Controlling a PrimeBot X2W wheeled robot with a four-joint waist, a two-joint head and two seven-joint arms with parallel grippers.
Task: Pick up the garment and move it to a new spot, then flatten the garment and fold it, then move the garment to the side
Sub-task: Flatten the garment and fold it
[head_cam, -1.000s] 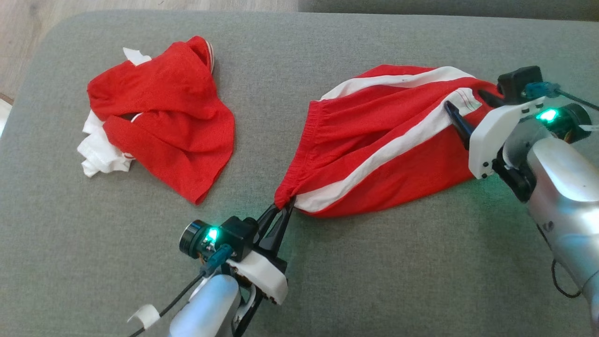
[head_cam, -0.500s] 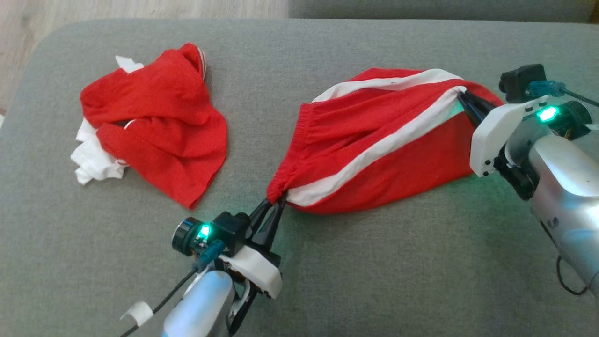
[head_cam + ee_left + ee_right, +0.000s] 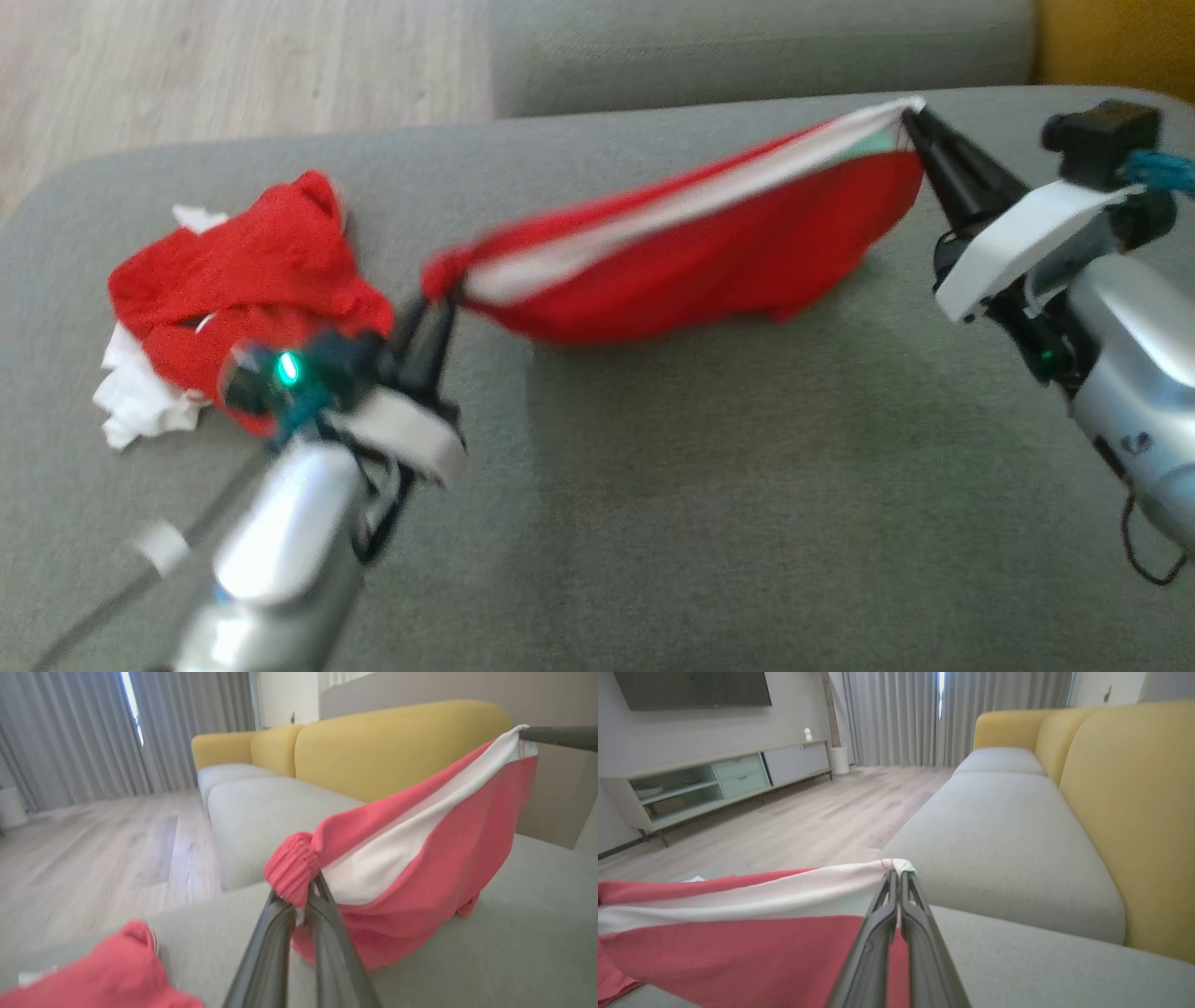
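Shorts are hanging stretched over the grey sofa cushion, right of centre, left gripper closed on the waistband corner, right gripper closed on the striped hem. Both should be pulling apart evenly, avoiding sag.

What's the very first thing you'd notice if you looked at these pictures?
The bright red shorts with a white stripe jump out: they hang stretched like a hammock across the middle, over the grey cushion, one end pinched by the left gripper and the other by the right gripper. Next comes a crumpled red and white heap of cloth lying on the cushion at the left.
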